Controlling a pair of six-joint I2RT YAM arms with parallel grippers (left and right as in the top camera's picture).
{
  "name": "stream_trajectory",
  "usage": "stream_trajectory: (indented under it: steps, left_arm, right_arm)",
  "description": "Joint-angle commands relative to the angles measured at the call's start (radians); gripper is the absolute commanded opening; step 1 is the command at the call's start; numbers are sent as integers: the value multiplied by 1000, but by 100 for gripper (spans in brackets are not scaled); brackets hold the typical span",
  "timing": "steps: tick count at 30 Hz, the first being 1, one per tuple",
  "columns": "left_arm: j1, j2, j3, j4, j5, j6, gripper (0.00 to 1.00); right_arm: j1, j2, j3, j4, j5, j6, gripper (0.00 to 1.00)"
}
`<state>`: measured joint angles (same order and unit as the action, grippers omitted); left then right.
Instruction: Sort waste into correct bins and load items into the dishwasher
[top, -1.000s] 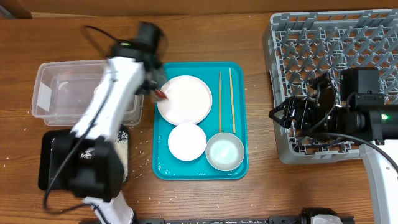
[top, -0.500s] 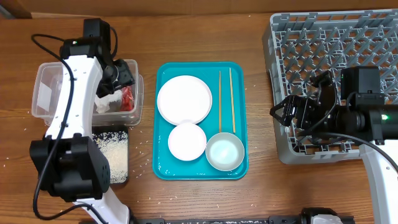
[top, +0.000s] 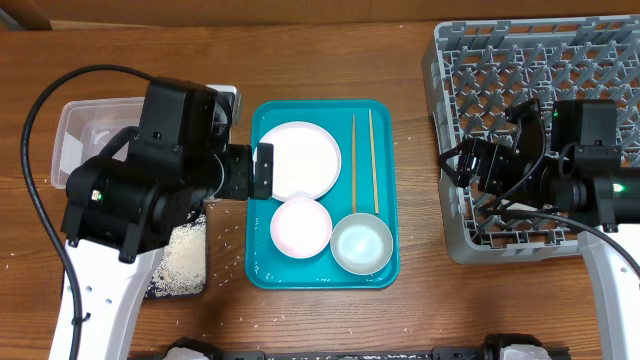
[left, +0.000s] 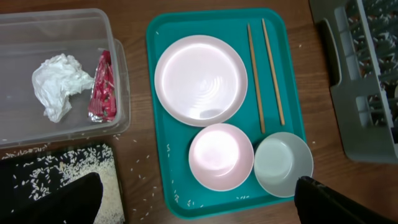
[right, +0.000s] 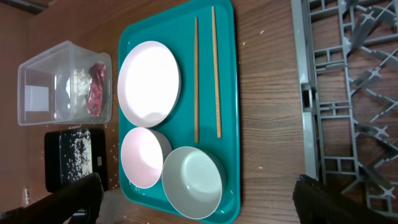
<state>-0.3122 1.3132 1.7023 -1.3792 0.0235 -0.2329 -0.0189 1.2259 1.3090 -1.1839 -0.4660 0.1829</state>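
Rice (left: 50, 171) lies nearest, heaped on the black tray (right: 55, 155), with stray grains on the table (left: 134, 149) beside it. Loose and tiny, it is no thing for 2 fingers. Next come the bowl (left: 221, 155) and cup (left: 283, 163), just beside each other at the near end of the teal tray (left: 168, 137). Both look hard, smooth and light, probably slippery. I would pinch the rim, 1 finger inside and 1 outside. Beyond them the plate (left: 200, 79) lies flat, so its edge offers little purchase. The 2 chopsticks (left: 255, 78) beside it look thin, stiff and apt to roll, so take them mid-length. Farther off, napkin (left: 59, 84) and wrapper (left: 102, 87) sit in the tub (left: 25, 130). The left gripper (top: 255, 172) hovers at the teal tray's left edge, the right gripper (top: 478, 160) over the rack (left: 367, 93). Both are spread wide and carry nothing.
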Motion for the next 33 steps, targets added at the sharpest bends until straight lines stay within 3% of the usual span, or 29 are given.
stream_trajectory:
  steps: [1,8,14,30,33]
  left_arm:
    - [-11,1,2,-8,29,16,100]
    - [-11,34,2,-8,18,17,100]
    - [-12,31,2,-8,-186,17,100]
    - [32,-242,-1,-68,-221,32,100]
    - [63,-283,-38,15,-197,74,77]
  right_arm:
    - [4,-12,27,5,5,-1,100]
    - [4,-12,27,5,5,-1,100]
    - [4,-12,27,5,5,-1,100]
    - [4,-12,27,5,5,-1,100]
    - [4,-12,27,5,5,-1,100]
